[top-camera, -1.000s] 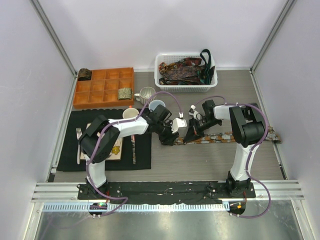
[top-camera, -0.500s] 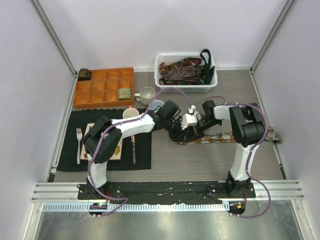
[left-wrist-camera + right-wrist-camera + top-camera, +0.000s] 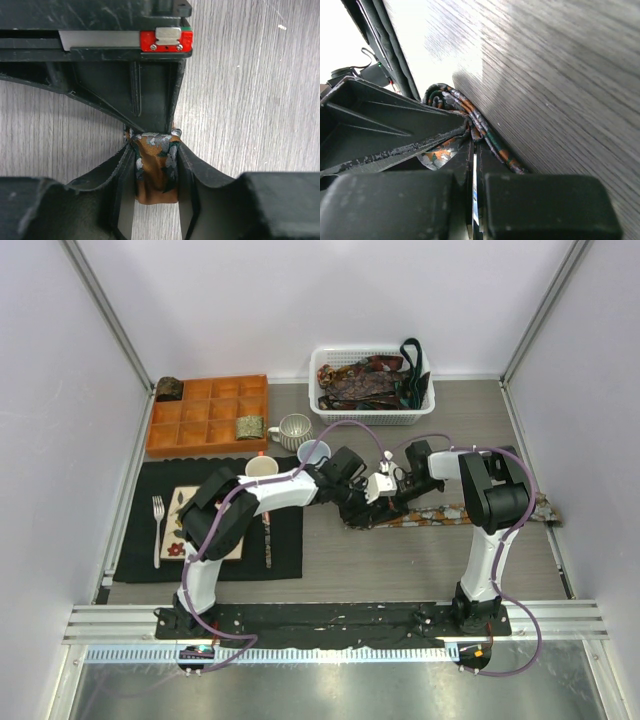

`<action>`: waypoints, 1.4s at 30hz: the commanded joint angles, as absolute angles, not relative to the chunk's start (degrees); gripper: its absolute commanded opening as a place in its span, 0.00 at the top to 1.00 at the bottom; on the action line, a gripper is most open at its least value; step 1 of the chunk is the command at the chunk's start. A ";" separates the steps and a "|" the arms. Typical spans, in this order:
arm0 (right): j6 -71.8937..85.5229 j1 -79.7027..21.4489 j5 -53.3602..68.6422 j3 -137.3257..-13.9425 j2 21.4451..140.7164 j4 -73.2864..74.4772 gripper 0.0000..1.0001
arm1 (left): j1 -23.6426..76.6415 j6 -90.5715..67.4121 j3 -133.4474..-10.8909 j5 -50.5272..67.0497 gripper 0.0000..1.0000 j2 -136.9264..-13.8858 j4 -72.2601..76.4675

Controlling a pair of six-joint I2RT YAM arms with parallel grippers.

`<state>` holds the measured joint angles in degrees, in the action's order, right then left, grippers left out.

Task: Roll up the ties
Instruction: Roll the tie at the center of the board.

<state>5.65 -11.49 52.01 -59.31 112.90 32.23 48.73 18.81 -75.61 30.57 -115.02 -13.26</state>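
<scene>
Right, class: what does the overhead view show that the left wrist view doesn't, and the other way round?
Only overhead: the basket of spare ties, the orange tray, and the tie's flat tail running right. Only left wrist: the left claw squeezing the rolled end, a red tag on the right claw facing it. Both: the same tie and the wooden table.

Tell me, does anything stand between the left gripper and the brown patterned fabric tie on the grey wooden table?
Nothing visible does. The left gripper grips the rolled end of the brown patterned fabric tie from both sides; the right gripper is shut on the same tie, right beside it.
</scene>
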 commanded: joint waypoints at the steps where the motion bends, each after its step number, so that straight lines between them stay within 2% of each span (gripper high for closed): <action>1: 5.01 -10.55 51.23 -58.36 111.54 29.09 0.99 | 49.22 22.14 -74.53 27.16 0.65 -115.58 -18.80; 7: 5.10 -7.74 58.17 -60.20 107.94 32.78 0.87 | 49.57 24.34 -74.09 24.17 0.67 -115.23 -21.01; 11: 4.57 -7.47 62.38 -61.08 106.88 36.29 0.67 | 50.10 24.96 -73.56 22.94 0.67 -115.05 -20.92; 12: 4.74 -7.56 62.75 -61.08 106.96 36.65 0.65 | 50.18 24.87 -73.65 22.85 0.67 -114.96 -20.92; 21: 2.90 -10.63 58.99 -61.00 109.24 37.00 0.63 | 50.36 24.08 -74.18 22.76 0.65 -115.58 -20.74; 31: 6.24 -11.25 54.13 -60.21 110.65 30.24 0.64 | 50.45 24.26 -74.18 23.38 0.64 -115.84 -20.83; 35: 7.21 -11.51 56.15 -59.85 110.66 28.48 0.78 | 50.45 24.26 -74.18 23.29 0.63 -115.75 -20.83; 37: 6.86 -11.60 56.51 -59.77 110.65 28.48 0.97 | 50.36 24.52 -74.18 23.12 0.61 -115.58 -21.18; 39: 6.51 -11.60 55.81 -59.77 110.65 28.83 0.99 | 50.19 24.43 -73.92 23.29 0.59 -115.05 -21.09; 42: 5.63 -11.60 54.41 -59.77 110.83 29.44 0.99 | 49.66 23.21 -72.95 24.52 0.46 -112.86 -19.52</action>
<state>6.59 -11.42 55.57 -59.70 110.78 30.96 50.22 23.94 -75.44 25.15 -114.65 -15.22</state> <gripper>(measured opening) 0.025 0.488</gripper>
